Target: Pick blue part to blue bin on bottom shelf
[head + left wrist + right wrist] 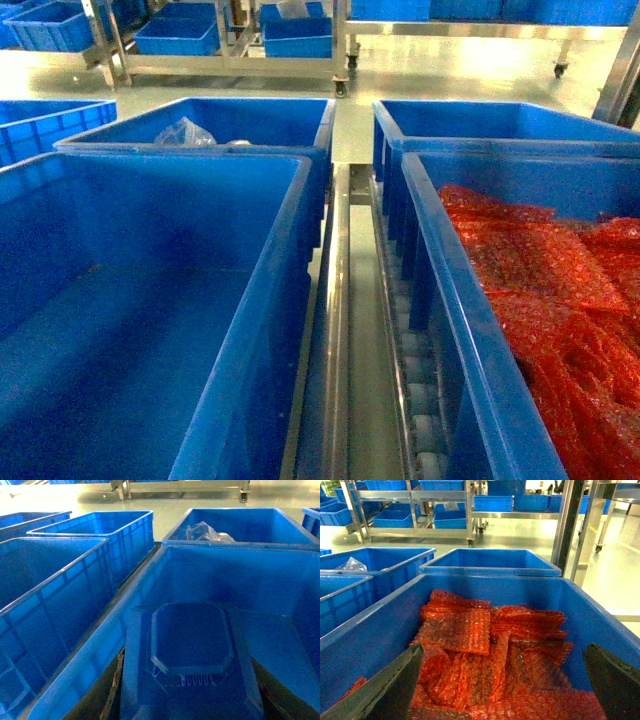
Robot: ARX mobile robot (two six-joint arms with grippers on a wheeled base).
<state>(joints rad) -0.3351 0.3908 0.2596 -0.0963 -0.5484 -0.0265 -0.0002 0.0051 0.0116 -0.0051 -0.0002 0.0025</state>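
In the left wrist view, two blue bins with ribbed, moulded plastic walls stand side by side at the far left. Right of them, the left gripper hangs over a wide blue bin with smooth inner walls. Its dark fingers are set narrowly against both edges of the blue part and hold it. The part is a flat, matte plastic slab with a raised octagonal panel and a small ribbed grille below it. It sits between the fingers, above this bin's floor. Behind, another bin holds a crumpled clear plastic bag.

In the head view neither gripper shows. The same wide bin fills the left. The bottom shelf runs up the middle as a flat, brushed steel rail, and a row of small white rollers lies just right of it.

To the right stands a bin of red bubble wrap, glossy, dimpled sheets in a loose heap. In the right wrist view the right gripper hovers over that heap. Its dark wedge-shaped fingers are spread wide and hold nothing. A steel rack with more blue bins stands on the glossy floor beyond.
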